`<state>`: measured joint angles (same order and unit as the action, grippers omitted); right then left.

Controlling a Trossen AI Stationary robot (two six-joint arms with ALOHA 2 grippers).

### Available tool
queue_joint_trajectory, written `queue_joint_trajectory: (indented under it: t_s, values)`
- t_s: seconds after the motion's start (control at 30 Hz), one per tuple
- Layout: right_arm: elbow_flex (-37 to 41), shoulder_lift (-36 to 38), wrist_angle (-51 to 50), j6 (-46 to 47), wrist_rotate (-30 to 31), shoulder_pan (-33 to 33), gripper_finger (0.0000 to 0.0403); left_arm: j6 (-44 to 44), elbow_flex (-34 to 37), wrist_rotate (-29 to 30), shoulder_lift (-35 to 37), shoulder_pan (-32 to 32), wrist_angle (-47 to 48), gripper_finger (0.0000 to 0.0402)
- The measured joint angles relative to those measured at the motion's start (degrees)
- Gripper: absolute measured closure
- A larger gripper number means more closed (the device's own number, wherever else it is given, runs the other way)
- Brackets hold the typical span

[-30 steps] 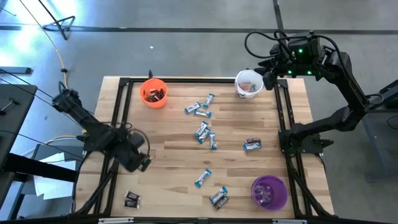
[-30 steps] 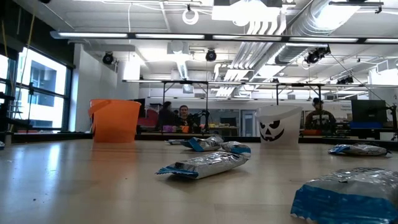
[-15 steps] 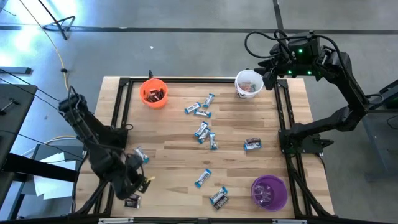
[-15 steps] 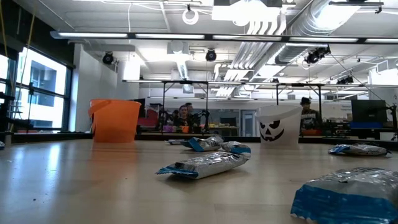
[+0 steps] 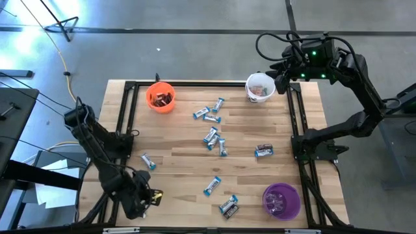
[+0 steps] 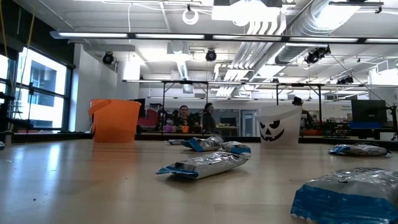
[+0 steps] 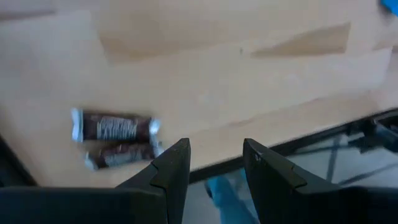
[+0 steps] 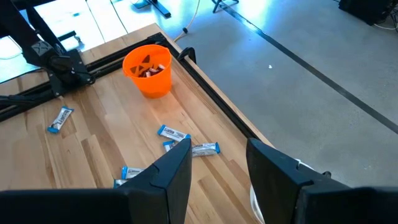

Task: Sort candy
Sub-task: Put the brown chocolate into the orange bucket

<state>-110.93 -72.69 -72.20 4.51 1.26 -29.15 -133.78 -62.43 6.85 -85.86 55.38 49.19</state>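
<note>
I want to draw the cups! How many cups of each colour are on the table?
Orange cup: 1
White cup: 1
Purple cup: 1
Total: 3 cups

Both arms are built of dark, near-black segments joined by rounded, bulkier joint housings. The right arm (image 5: 351, 71), at the upper right of the high view, carries a blocky wrist section with small green lights glowing on it, and black cables loop out from it in loose curves. Its base is mounted on the black rails at the right side of the table. The left arm (image 5: 104, 162), at the lower left, has the same matte black links, with thin cables running along them. In both wrist views each tool (image 7: 211, 168) (image 8: 217, 168) ends in two dark, angular fingers with bevelled, faceted inner edges.
</note>
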Motion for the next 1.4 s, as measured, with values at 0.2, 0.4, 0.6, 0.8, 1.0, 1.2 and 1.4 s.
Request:
queue_joint_trajectory:
  t_s: [0.2,0.4,0.6,0.8,1.0,1.2,1.4]
  values:
    - [0.0,0.0,0.01,0.0,0.0,0.02,0.0253,14.56,0.0,5.35,-0.86,0.35,0.44,0.0268]
    - [0.01,0.0,0.0,0.0,0.0,0.02,0.0253,38.11,0.0,4.86,-0.86,1.16,0.85,0.0268]
    - [0.0,0.0,0.0,0.0,0.0,0.01,0.0253,55.54,0.0,2.28,-0.86,3.71,1.59,0.0268]
    - [0.01,0.01,0.0,0.0,0.0,0.01,0.0253,62.79,1.0,1.84,-0.46,11.45,3.47,0.0268]
    - [0.0,0.0,0.02,0.0,0.0,0.02,0.0253,55.95,6.83,1.85,1.48,18.2,-1.19,0.0268]
    - [0.02,0.01,0.01,-0.01,0.0,0.02,0.0253,62.01,10.52,3.95,1.26,18.14,-10.81,0.0268]
    - [0.0,0.0,0.0,-0.01,0.0,0.01,0.0253,62.44,14.02,4.23,0.89,18.14,-12.5,0.0268]
